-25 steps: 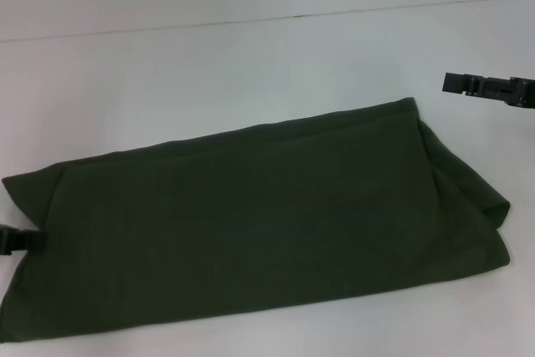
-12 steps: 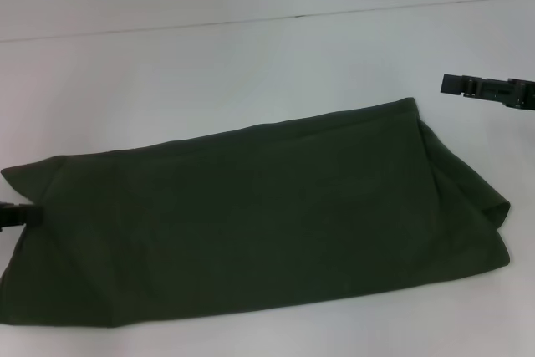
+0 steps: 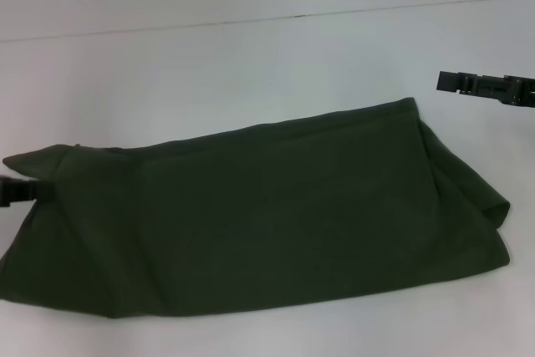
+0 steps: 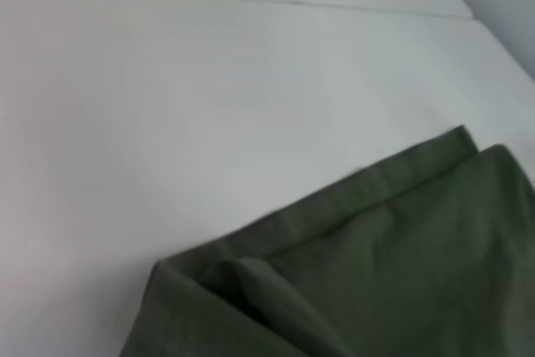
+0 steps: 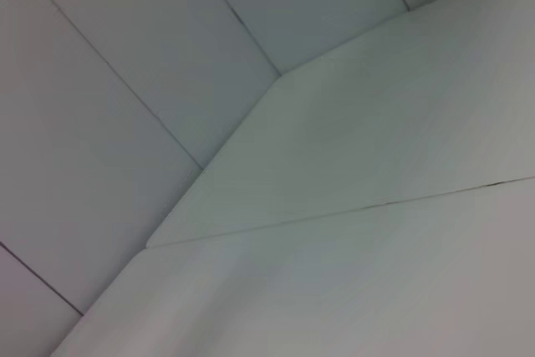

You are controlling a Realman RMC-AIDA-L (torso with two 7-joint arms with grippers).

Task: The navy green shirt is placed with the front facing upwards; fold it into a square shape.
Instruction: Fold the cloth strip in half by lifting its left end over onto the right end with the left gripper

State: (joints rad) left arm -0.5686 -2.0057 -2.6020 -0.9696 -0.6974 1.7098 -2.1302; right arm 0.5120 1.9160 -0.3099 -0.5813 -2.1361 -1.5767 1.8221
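The navy green shirt point(image 3: 267, 215) lies on the white table as a long folded band, plain green side up, with no lettering showing. My left gripper point(image 3: 21, 191) is at the band's left end, and the cloth there is bunched and raised against it. The left wrist view shows a folded corner of the shirt point(image 4: 376, 248) with layered edges. My right gripper point(image 3: 456, 82) hovers over the table beyond the shirt's far right corner, apart from the cloth. The right wrist view shows only table and wall.
The white table point(image 3: 209, 73) stretches bare behind the shirt up to a seam line point(image 3: 292, 16) near the back. A thin strip of table shows in front of the shirt.
My left gripper has moved away from the front edge toward the back, and the shirt's left end has risen and drawn in with it. The right gripper has barely shifted.
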